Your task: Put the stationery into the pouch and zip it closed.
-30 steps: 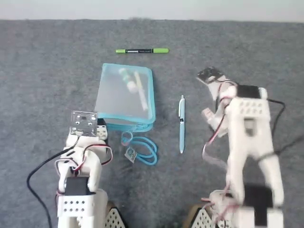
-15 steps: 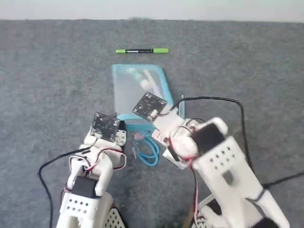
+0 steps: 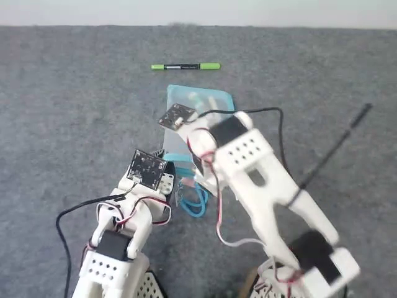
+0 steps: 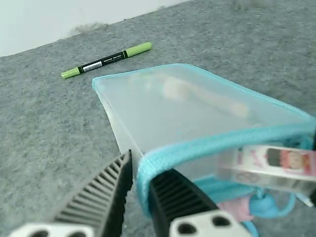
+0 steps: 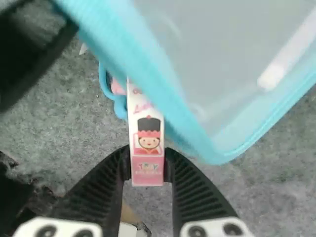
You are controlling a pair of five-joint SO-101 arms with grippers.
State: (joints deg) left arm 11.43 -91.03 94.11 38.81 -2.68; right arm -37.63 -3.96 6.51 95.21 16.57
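**Braced for filling**

Clamped on the pouch [image 3: 201,99] rim at frame centre with the left gripper [image 4: 140,190], likely to hold it open. Pinched on the white-and-pink eraser [image 5: 146,148] with the right gripper [image 5: 146,170], seemingly for putting inside. Upper centre: green marker [image 3: 185,66], not yet inside.

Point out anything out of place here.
The green marker lies on the mat beyond the pouch, apart from it, not inside. The right gripper has its jaws clamped on the white-and-pink eraser and the left gripper pinches the pouch's near edge, as if to hold it open for the eraser.
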